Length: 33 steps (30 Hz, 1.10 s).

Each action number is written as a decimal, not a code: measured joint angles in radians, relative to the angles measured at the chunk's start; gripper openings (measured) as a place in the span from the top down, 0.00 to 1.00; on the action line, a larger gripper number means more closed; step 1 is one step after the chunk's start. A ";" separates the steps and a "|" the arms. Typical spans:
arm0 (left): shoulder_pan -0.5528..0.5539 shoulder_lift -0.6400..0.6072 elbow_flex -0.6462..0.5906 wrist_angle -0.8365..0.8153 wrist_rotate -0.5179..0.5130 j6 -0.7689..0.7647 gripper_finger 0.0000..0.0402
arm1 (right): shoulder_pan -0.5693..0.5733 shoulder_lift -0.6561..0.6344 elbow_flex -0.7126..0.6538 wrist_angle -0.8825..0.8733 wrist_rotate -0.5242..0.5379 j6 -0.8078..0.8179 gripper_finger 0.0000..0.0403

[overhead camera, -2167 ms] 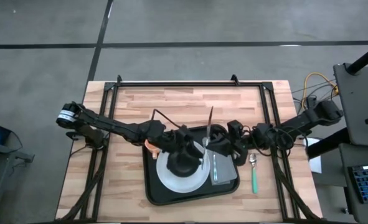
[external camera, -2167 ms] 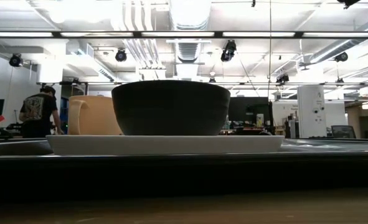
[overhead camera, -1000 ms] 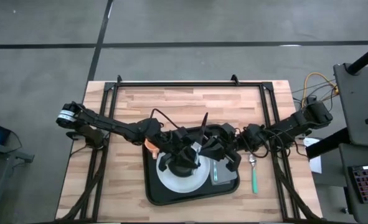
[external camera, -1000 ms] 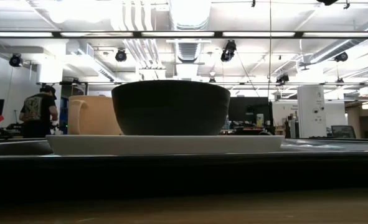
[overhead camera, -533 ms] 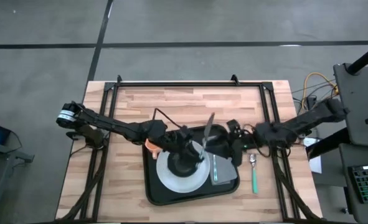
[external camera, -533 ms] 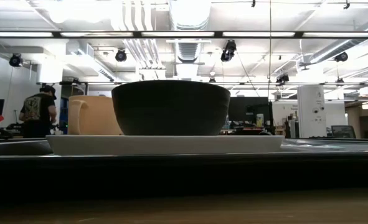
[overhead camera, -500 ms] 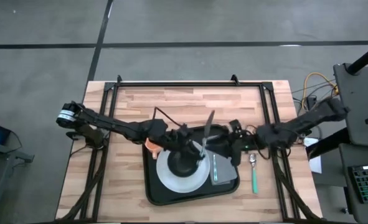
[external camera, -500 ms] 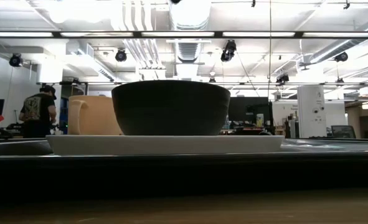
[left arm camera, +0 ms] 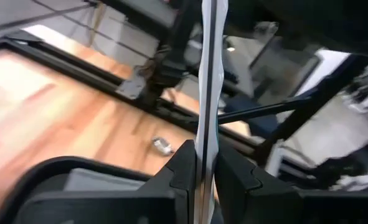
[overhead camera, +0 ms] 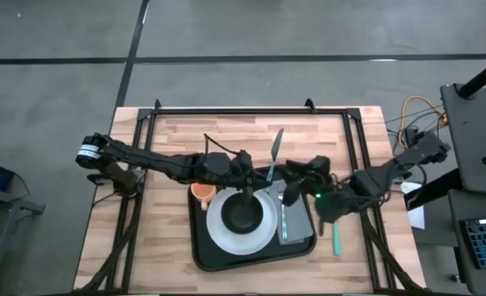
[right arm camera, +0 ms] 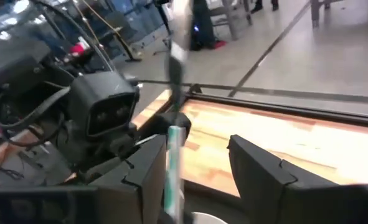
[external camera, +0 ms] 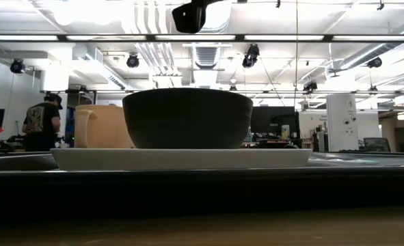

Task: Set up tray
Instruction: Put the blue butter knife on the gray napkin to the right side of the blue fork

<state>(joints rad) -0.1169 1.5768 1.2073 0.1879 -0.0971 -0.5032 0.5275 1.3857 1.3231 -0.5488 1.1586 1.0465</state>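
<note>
At table centre, seen from above: tray [overhead camera: 203,251], black and rimmed, flat on the wooden table [overhead camera: 168,148]. On the tray, toward 9 o'clock of its middle, white plate [overhead camera: 218,234] bearing a dark bowl [overhead camera: 244,212]. At the tray's 10 o'clock corner, orange cup [overhead camera: 201,192], just beside the plate. Along the tray's 3 o'clock side, grey napkin [overhead camera: 295,226] with a piece of cutlery [overhead camera: 282,215] lying on it. Off the tray at 3 o'clock, on bare wood, green-handled spoon [overhead camera: 335,236].

Above the tray's 12 o'clock rim, left gripper [overhead camera: 263,174], clamped narrow on a slim metal utensil [overhead camera: 275,150] that points toward 12 o'clock. Close at its 3 o'clock, right gripper [overhead camera: 290,182], fingers partly open, gripping nothing, the same utensil standing between them in the right wrist view.

From table height: bowl and plate up front, cup behind, a person [external camera: 41,121] far back in the room.
</note>
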 joint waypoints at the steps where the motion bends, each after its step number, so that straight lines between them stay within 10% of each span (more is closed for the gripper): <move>1: 0.001 0.000 0.003 -0.015 -0.010 0.011 0.95 | -0.011 0.022 0.025 -0.014 -0.008 0.008 0.61; 25: 0.006 0.000 0.019 -0.042 -0.079 0.015 0.95 | -0.084 0.105 0.167 -0.257 -0.147 0.202 0.66; 33: 0.015 0.000 0.019 -0.044 0.143 0.035 0.95 | -0.080 0.094 0.171 -0.242 -0.237 0.087 0.67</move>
<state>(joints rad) -0.1022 1.5773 1.2266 0.1436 0.0460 -0.4682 0.4470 1.4801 1.4940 -0.7909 0.9214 1.1332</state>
